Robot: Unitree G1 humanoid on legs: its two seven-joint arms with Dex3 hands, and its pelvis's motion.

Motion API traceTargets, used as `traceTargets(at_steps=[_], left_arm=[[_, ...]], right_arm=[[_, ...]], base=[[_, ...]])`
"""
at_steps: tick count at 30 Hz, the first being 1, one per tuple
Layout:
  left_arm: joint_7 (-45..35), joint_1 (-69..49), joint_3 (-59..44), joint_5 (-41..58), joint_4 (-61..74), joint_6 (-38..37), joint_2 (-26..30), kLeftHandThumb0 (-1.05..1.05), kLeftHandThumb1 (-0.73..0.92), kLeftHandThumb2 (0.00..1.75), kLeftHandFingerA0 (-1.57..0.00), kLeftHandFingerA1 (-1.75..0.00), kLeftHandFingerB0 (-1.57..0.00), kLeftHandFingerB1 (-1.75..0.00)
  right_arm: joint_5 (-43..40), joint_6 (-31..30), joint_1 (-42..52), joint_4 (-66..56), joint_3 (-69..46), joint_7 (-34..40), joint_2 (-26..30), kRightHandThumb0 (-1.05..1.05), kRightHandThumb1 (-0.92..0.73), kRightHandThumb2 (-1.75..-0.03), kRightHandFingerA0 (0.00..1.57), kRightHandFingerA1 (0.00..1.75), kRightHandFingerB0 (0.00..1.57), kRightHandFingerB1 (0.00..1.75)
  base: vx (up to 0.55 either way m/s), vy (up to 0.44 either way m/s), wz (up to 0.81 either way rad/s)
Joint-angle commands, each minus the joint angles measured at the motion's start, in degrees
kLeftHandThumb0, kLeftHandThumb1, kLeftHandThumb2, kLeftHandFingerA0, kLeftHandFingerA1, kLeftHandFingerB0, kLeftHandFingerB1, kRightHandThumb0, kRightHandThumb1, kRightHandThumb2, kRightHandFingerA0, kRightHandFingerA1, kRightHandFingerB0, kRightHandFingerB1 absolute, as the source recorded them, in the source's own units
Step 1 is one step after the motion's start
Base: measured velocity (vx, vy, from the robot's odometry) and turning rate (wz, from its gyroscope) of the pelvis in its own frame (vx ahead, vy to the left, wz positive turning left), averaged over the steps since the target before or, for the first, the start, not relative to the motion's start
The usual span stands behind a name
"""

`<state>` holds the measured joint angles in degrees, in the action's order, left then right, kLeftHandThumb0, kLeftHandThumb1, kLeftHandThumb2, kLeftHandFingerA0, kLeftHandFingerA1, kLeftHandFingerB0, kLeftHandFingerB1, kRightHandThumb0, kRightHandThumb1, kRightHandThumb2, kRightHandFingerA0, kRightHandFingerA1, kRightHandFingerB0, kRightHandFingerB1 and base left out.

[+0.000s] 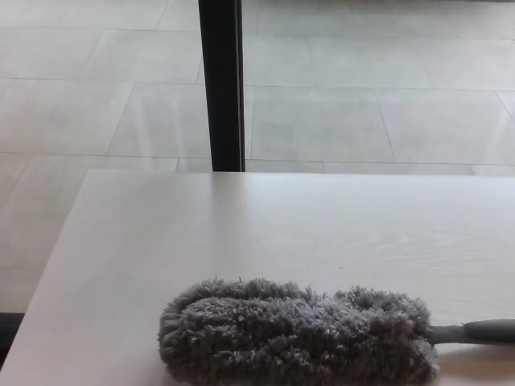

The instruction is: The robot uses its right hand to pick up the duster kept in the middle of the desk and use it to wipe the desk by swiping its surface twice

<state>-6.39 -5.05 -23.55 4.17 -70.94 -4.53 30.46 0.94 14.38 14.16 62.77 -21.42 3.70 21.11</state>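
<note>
Grey fluffy duster (296, 334) lies flat on the pale desk (265, 225), near edge, head to the left, handle (475, 331) running off right. Neither hand in shot, so can't tell open or closed. Beyond desk's far edge: tiled floor (362, 96) w/ a black post (221, 84) upright.

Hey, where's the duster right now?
In the head view the duster lies flat on the desk near its front edge, fluffy grey head at bottom centre, handle pointing to the robot's right. No hand is in view.
</note>
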Motion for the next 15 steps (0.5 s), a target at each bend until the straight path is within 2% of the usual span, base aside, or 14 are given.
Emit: traceTargets(at_steps=[1, 2, 3, 4, 5, 6, 7, 8, 9, 10, 11, 12, 14, 15], left_arm=[[-1.3, 1.69, -1.85, 2.55, -2.34, 1.61, 2.5, -0.54, 0.6, 0.58, -0.71, -0.63, -0.67, -0.52], [-1.58, 1.64, -1.83, 2.58, -2.39, 1.41, 2.46, -0.54, 0.6, 0.58, -0.69, -0.59, -0.68, -0.53], [-1.6, 1.59, -1.64, 2.38, -2.67, 1.08, 2.44, -0.55, 0.61, 0.59, -0.69, -0.57, -0.64, -0.49], [-1.47, 1.58, -1.28, 1.98, -3.02, 0.74, 2.36, -0.55, 0.61, 0.59, -0.69, -0.57, -0.64, -0.49], [-1.55, 1.56, -1.26, 2.02, -3.05, 0.7, 2.36, -0.56, 0.61, 0.59, -0.68, -0.56, -0.63, -0.49], [-1.69, 1.53, -1.28, 2.07, -3.07, 0.66, 2.4, -0.56, 0.61, 0.59, -0.68, -0.56, -0.63, -0.49], [-2.68, 1.49, -1.96, 2.93, -2.84, 0.81, 2.48, -0.54, 0.62, 0.58, -0.66, -0.56, -0.6, -0.48], [-1.97, 1.61, -1.33, 2.24, -2.82, 0.87, 2.56, -0.56, 0.62, 0.58, -0.72, -0.6, -0.61, -0.47], [-1.83, 1.75, -1.21, 2.13, -2.86, 0.87, 2.44, -0.56, 0.62, 0.58, -0.72, -0.6, -0.61, -0.47], [-1.9, 1.77, -1.22, 2.15, -2.88, 0.88, 2.4, -0.56, 0.61, 0.59, -0.71, -0.58, -0.61, -0.48], [-1.39, 1.85, -0.79, 1.68, -2.91, 0.87, 2.42, -0.57, 0.61, 0.59, -0.73, -0.57, -0.66, -0.48], [-1.09, 1.92, -0.55, 1.37, -3.09, 0.68, 2.39, -0.56, 0.62, 0.59, -0.73, -0.57, -0.66, -0.5], [-1.87, 2.23, -0.67, 1.56, -3.34, 0.52, 2.39, -0.55, 0.63, 0.58, -0.67, -0.56, -0.59, -0.48], [-2.07, 2.29, -0.57, 1.47, -3.42, 0.48, 2.45, -0.55, 0.63, 0.58, -0.67, -0.56, -0.59, -0.48]], right_arm=[[-17.89, -6.15, -6.02, -1.75, -16.08, -1.82, 4.11, -0.73, -0.71, -0.61, 0.43, 0.76, 0.08, 0.48], [-20.84, -9.4, -6.86, -6.45, -18.85, -1.9, 4.68, -0.78, -0.59, -0.93, 0.37, 0.78, 0.05, 0.49], [-21.03, -11.37, -7.47, -10.62, -19.65, -1.18, 5.38, -0.77, -0.57, -0.98, 0.68, 1.07, 0.0, 0.47], [-20.74, -13.18, -8.22, -14.77, -20.13, -0.25, 6.34, -0.77, -0.57, -0.98, 0.68, 1.07, 0.0, 0.47], [-20.64, -13.45, -8.7, -15.98, -20.73, -0.34, 6.38, -0.77, -0.7, -0.66, 0.78, 1.54, 0.03, 0.53], [-20.74, -13.45, -9.47, -17.35, -21.28, -0.45, 6.58, -0.77, -0.7, -0.66, 0.78, 1.54, 0.03, 0.53], [-22.04, -14.56, -12.26, -23.47, -22.06, -0.17, 7.05, -0.78, -0.58, -0.89, 0.87, 1.24, 0.06, 0.55], [-21.46, -14.83, -13.78, -25.43, -21.58, -0.11, 7.6, -0.74, -0.7, -0.61, 0.78, 1.36, 0.07, 0.5], [-21.08, -15.52, -14.01, -26.2, -22.03, -0.18, 7.54, -0.74, -0.7, -0.61, 0.78, 1.36, 0.07, 0.5], [-20.91, -16.36, -15.49, -28.04, -21.79, -0.23, 7.84, -0.76, -0.58, -0.91, 0.93, 1.21, 0.05, 0.51], [-20.92, -16.06, -17.65, -30.63, -21.45, -0.35, 7.73, -0.73, -0.55, -0.85, 0.73, 1.14, 0.09, 0.51], [-19.98, -14.69, -19.61, -32.6, -20.34, -0.71, 7.8, -0.73, -0.56, -0.88, 0.61, 0.87, 0.1, 0.48], [-15.08, -10.42, -25.78, -34.48, -15.47, -1.55, 8.6, -0.73, -0.57, -0.88, 0.28, 0.58, 0.12, 0.44], [-14.51, -10.07, -26.85, -35.75, -14.6, -1.9, 8.35, -0.73, -0.57, -0.88, 0.28, 0.58, 0.12, 0.44]], base=[[0.0, 0.0, 0.0], [0.0, 0.0, 0.0], [0.0, 0.0, 0.0], [0.0, 0.0, 0.0], [0.0, 0.0, 0.0], [0.0, 0.0, 0.0], [0.0, 0.0, 0.0], [0.0, 0.0, 0.0], [0.0, 0.0, 0.0], [0.0, 0.0, 0.0], [0.0, 0.0, 0.0], [0.0, 0.0, 0.0], [0.0, 0.0, 0.0], [0.0, 0.0, 0.0]])
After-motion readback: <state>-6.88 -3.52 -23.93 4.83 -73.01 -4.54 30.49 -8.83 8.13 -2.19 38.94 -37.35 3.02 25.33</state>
